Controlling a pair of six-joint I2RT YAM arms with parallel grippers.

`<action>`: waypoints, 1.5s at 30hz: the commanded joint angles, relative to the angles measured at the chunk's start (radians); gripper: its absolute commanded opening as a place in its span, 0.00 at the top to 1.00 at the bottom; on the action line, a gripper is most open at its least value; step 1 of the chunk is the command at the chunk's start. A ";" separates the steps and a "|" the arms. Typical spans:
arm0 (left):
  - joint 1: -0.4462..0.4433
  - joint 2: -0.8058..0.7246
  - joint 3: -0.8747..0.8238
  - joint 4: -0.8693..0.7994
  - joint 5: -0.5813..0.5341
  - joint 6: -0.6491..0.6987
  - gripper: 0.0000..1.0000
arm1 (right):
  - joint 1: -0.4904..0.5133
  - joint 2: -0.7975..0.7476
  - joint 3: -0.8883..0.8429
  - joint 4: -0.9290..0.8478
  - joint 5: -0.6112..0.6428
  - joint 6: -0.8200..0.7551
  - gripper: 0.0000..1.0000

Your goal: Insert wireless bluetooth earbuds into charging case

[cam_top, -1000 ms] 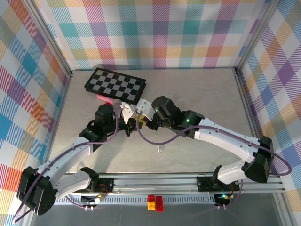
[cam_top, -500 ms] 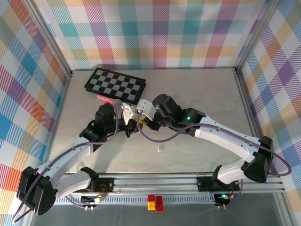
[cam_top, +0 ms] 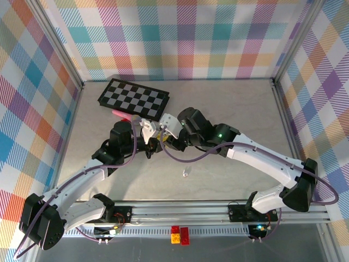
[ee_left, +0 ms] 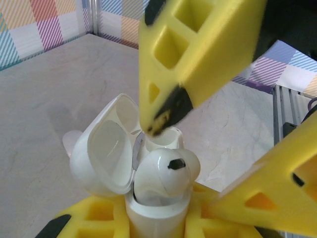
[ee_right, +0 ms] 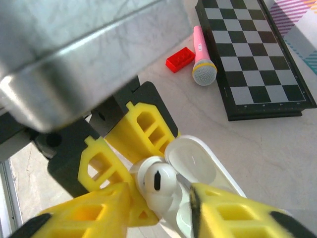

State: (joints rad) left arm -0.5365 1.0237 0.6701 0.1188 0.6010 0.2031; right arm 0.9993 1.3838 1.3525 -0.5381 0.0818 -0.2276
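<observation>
Right gripper (ee_right: 161,206), shifted slightly away from the left arm since the earlier frame, stands with its jaws parted around one earbud (ee_left: 166,171) resting in the open charging case (ee_left: 101,153), which the left gripper (ee_left: 158,218) clamps. A second earbud (cam_top: 186,173) lies on the table (cam_top: 234,109), apparently yet to be inserted.

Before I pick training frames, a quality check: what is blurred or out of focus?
Left wrist: the earbud and case are sharp, the yellow finger above soft. Right wrist: a grey mass near the lens is blurred, the chessboard crisp. Top external: evenly sharp.
</observation>
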 commanded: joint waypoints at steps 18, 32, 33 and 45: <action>0.056 -0.016 -0.039 0.215 0.033 -0.050 0.99 | -0.209 -0.268 -0.214 0.208 -0.252 0.367 0.38; 0.055 -0.030 -0.015 0.131 0.058 0.013 0.99 | -0.208 -0.053 -0.063 0.177 -0.352 0.388 0.16; 0.055 -0.027 -0.012 0.123 0.058 0.015 0.99 | -0.208 -0.047 -0.065 0.177 -0.360 0.382 0.15; 0.056 -0.033 -0.012 0.134 0.081 0.016 0.99 | -0.208 -0.026 -0.061 0.153 -0.212 0.432 0.26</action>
State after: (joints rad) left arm -0.4873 1.0126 0.6430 0.2379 0.6468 0.2028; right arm 0.7856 1.3590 1.2522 -0.3752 -0.1902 0.1810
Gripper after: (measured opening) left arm 0.201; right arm 0.751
